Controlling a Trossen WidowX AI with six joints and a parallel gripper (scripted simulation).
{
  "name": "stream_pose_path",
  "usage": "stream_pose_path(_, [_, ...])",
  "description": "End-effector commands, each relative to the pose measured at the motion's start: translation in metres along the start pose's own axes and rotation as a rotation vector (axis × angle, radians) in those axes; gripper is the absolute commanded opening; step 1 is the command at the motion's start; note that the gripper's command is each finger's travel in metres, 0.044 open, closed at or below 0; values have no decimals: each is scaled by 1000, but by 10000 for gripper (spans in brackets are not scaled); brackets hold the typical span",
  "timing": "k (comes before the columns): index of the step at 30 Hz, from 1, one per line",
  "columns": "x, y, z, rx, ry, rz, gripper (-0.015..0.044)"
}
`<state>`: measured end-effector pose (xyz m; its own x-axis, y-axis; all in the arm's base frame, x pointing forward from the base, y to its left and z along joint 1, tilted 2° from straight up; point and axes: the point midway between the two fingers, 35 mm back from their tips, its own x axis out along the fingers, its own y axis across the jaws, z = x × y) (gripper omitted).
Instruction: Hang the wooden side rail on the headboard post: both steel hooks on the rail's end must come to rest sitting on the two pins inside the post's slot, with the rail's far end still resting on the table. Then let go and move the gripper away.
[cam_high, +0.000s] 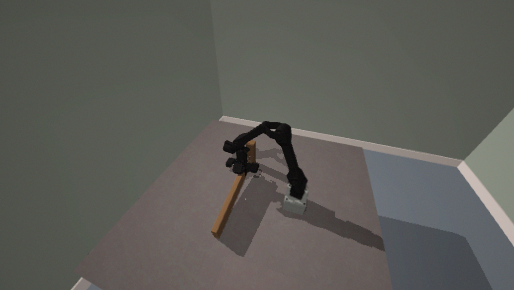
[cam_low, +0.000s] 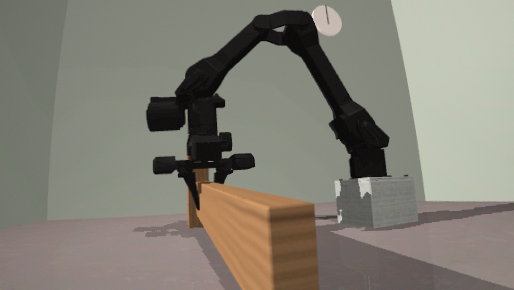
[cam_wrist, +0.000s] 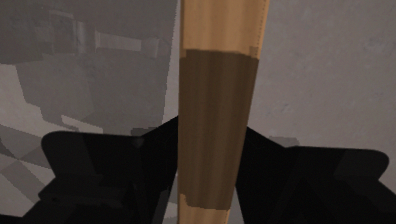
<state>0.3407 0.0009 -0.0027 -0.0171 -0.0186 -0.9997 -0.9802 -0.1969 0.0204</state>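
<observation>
The wooden side rail (cam_high: 229, 202) (cam_low: 260, 230) (cam_wrist: 217, 100) is a long plank. Its near end rests on the table and its far end is raised toward the headboard post (cam_high: 251, 148) (cam_low: 192, 216), a short upright wooden post. My gripper (cam_high: 245, 168) (cam_low: 206, 186) (cam_wrist: 205, 120) is shut on the rail close to the post end, one finger on each side. The steel hooks and the pins in the post's slot are hidden behind the gripper and the rail.
The arm's pale grey base block (cam_high: 295, 202) (cam_low: 376, 201) stands to the right of the rail. The table (cam_high: 165, 235) ends at a lower blue-grey floor (cam_high: 425, 200) on the right. Green walls close the back and the left.
</observation>
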Motion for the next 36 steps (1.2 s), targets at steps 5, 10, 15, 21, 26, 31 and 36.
stream_pose_path(5, [-6,-7,-2,-1,5,-22,0])
stream_pose_path(10, [-6,-7,-3,-1,5,-22,0])
stream_pose_path(15, [-7,-8,-3,-1,5,-22,0])
stream_pose_path(21, [-7,-8,-4,-1,5,-22,0])
stream_pose_path(26, [-6,-9,-5,-1,5,-22,0])
stream_pose_path(31, [-7,-9,-5,-1,5,-22,0])
stream_pose_path(36, [-7,-10,-6,-1,5,-22,0])
